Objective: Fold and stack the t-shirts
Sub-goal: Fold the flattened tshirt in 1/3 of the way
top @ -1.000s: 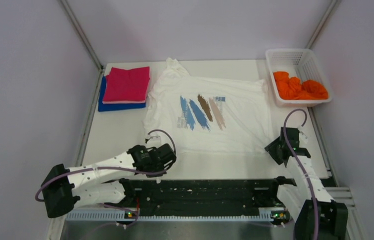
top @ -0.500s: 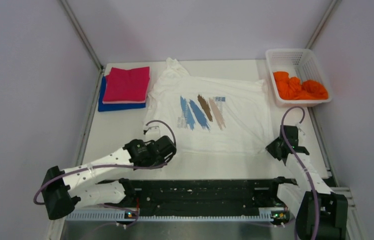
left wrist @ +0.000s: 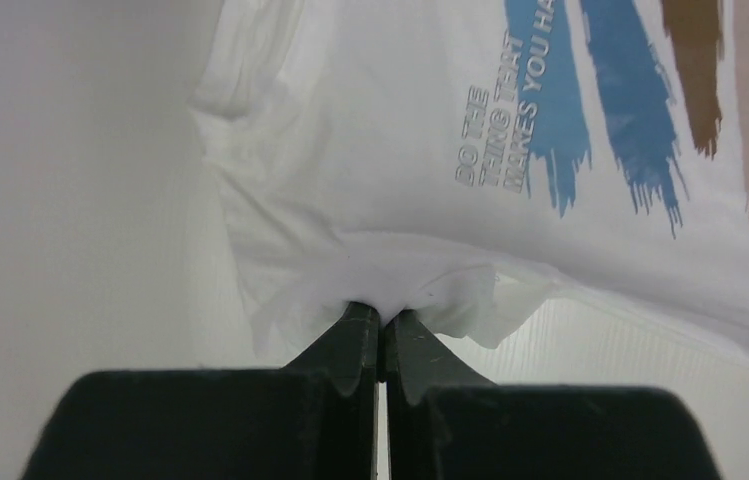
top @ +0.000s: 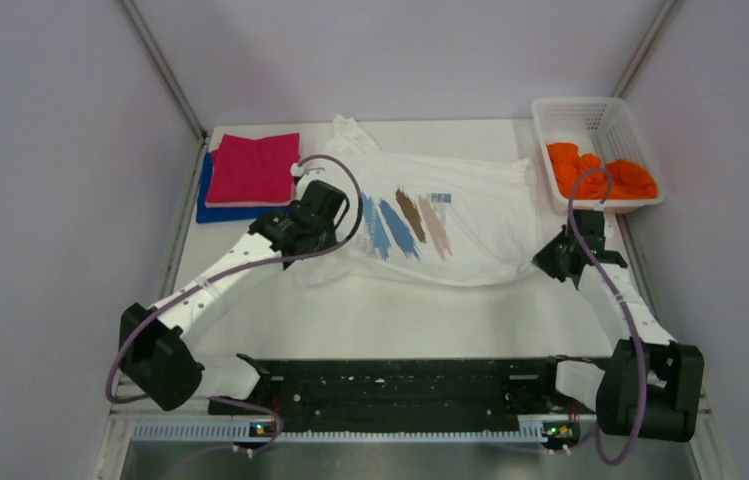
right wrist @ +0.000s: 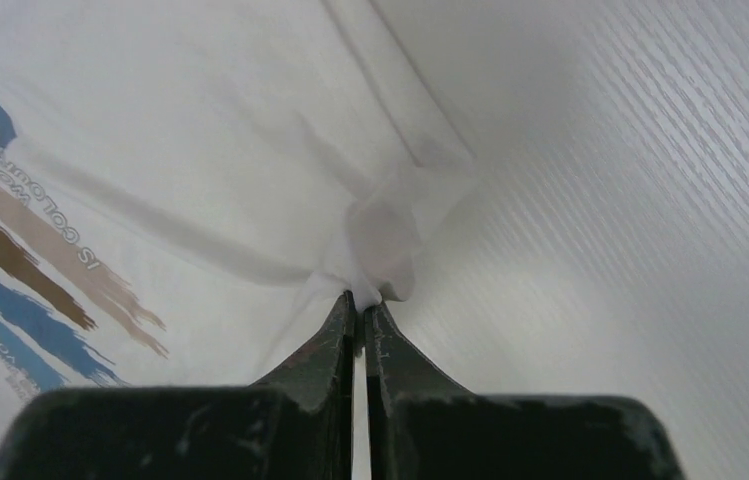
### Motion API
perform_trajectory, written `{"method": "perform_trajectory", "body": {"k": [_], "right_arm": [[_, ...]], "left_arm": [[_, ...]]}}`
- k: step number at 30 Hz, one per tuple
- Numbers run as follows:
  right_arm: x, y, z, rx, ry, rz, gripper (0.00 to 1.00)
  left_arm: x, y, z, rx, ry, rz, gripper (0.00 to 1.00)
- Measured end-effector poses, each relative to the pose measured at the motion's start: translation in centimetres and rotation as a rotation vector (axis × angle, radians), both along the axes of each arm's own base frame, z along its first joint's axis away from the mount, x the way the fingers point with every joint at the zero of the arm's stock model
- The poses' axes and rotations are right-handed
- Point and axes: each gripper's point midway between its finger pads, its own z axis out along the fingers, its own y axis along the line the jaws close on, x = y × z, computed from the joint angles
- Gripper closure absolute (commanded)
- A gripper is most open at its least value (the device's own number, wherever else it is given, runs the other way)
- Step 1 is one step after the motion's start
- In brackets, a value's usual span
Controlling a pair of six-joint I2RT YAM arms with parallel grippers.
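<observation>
The white t-shirt (top: 450,190) with blue and brown streaks lies across the table's middle, its near hem lifted and carried toward the back. My left gripper (top: 335,205) is shut on the hem's left corner, seen in the left wrist view (left wrist: 382,312). My right gripper (top: 550,262) is shut on the hem's right corner, seen in the right wrist view (right wrist: 360,300). A folded magenta shirt (top: 253,168) lies on a folded blue shirt (top: 218,211) at the back left. An orange shirt (top: 600,175) is crumpled in the basket.
The white lattice basket (top: 590,115) stands at the back right. A metal rail (top: 175,250) runs along the table's left edge. A black bar (top: 400,385) spans the near edge between the arm bases.
Both grippers have moved away from the near edge toward the back, pulling the white shirt's near hem up and over the lower part of the shirt.
</observation>
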Motion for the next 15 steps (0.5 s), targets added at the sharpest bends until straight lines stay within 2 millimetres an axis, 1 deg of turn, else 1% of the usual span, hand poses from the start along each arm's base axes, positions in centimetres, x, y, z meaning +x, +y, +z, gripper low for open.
{"method": "perform_trajectory", "body": {"k": [4,7,8,12,15], "right_arm": [[2.9,-0.2,1.1,-0.005,-0.021,0.016,1.0],[5.0,-0.4,1.5,-0.007,-0.036,0.026,1.0],[5.7,-0.3,1.5,-0.004,-0.039,0.032,1.0],[7.7,-0.1,1.1,0.01,-0.042,0.053,1.0],[8.7,-0.1,0.7,0.013,-0.04,0.064,1.0]], "left_arm": [[4.9,-0.3,1.1,0.076,-0.061,-0.069,1.0],[8.3,0.0,1.2,0.151,-0.09,-0.126,1.0],[9.6,0.3,1.1,0.186,-0.101,-0.15,1.0],[13.5,1.1,0.6,0.346,-0.127,-0.275,1.0],[16.0,0.8,0.3,0.433,-0.137,-0.371,1.0]]}}
